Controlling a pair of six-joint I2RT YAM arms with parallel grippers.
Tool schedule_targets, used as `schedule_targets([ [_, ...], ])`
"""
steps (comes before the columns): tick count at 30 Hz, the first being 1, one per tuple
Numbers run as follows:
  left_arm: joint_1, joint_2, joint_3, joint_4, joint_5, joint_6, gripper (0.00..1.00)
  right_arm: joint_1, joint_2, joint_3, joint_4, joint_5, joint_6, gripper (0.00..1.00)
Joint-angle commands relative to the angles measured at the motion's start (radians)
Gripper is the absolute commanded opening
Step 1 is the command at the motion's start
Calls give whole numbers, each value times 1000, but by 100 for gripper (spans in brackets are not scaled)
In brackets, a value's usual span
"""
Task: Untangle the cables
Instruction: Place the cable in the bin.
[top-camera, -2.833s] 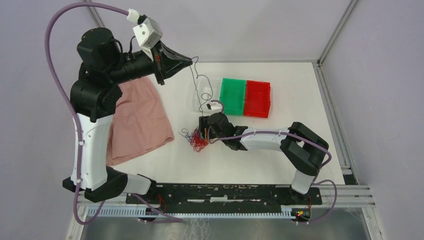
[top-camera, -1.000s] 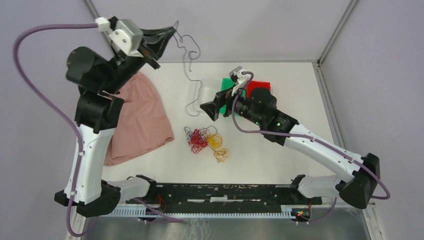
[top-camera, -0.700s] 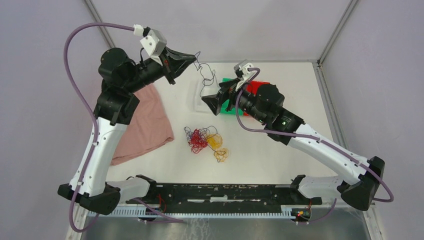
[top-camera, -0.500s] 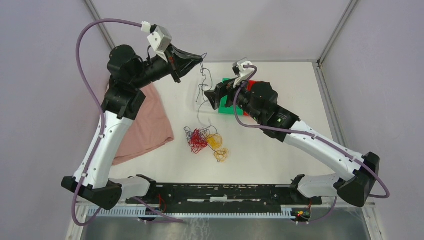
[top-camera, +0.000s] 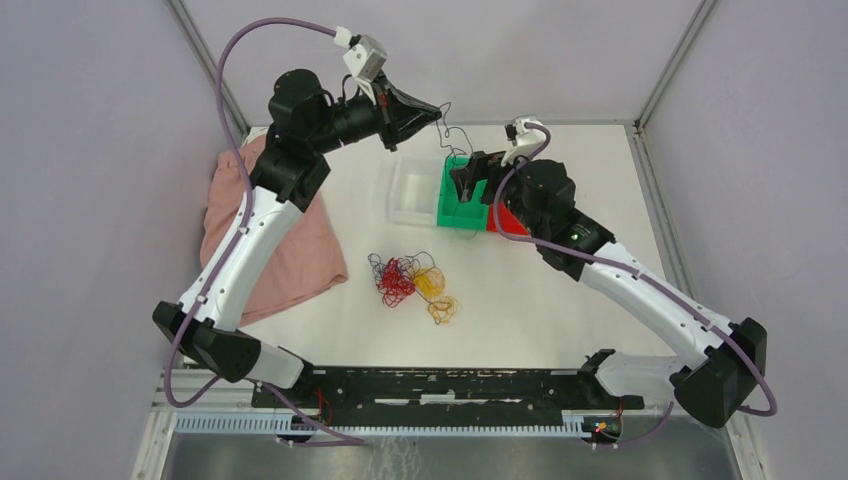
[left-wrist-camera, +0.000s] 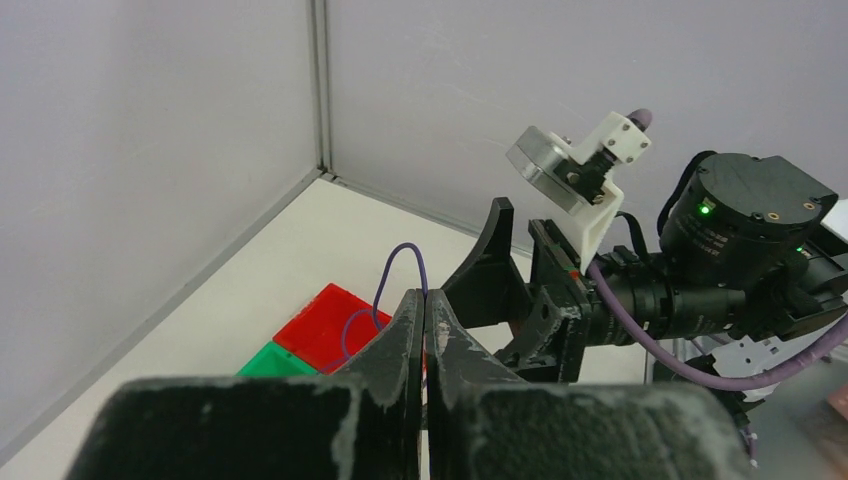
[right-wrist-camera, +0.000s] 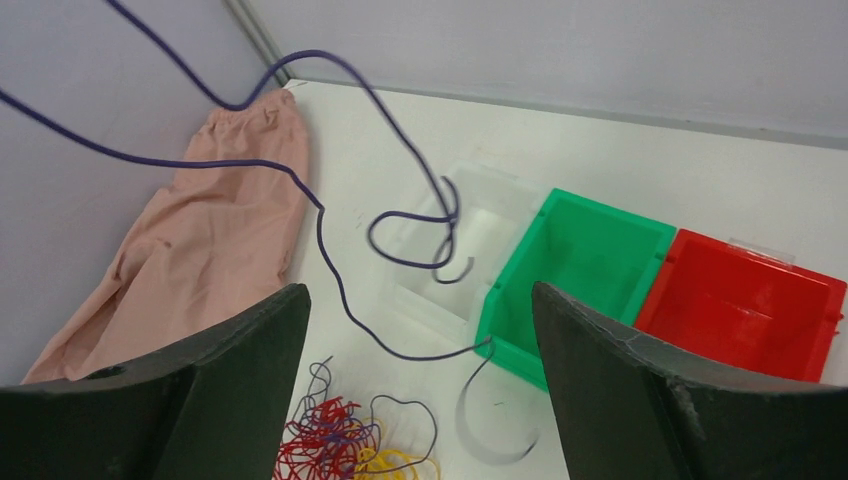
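Carried since a second ago from the table's 11 o'clock corner to near 12 o'clock: single thin purple wire (top-camera: 452, 135), dangling in curls, pinched at its top by the left gripper (top-camera: 437, 108), whose fingers are pressed tight together high above the surface. Unmoved near table centre, slightly toward 6 o'clock: loose tangle of thin red, yellow-orange and dark wires (top-camera: 410, 285), lying flat, well apart from both arms.

Spread wide and gripping nothing: right gripper (top-camera: 465, 180), drawn back toward 1 o'clock, raised over the green plastic bin (top-camera: 455, 205). From the right wrist, purple wire crossing the gap between those open fingers; lower end curling near the green bin's near corner, contact impossible to tell.

Around the tangle:
- At 12 o'clock, clear shallow plastic tray (top-camera: 405, 195), just beside the green bin.
- At 1 o'clock, the green bin, with a red plastic bin (top-camera: 508, 222) touching its 3 o'clock side, partly hidden by the right arm.
- At 9 o'clock, crumpled pink cloth (top-camera: 290, 250), partly covered by the left arm.
- At 3 to 4 o'clock, right forearm stretching above the white table (top-camera: 560, 320).
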Motion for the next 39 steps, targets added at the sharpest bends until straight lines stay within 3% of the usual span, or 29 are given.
schedule_targets([
  [1,-20,50,71,49,-3,-48,3,-51,-4,-13,28,-4,45,86],
  [17,-36,316,307,32,-38,12,3,-184,155,16,55,-27,77,80],
  [39,-36,455,342,34,-29,173,3,-291,394,116,70,-197,154,69],
])
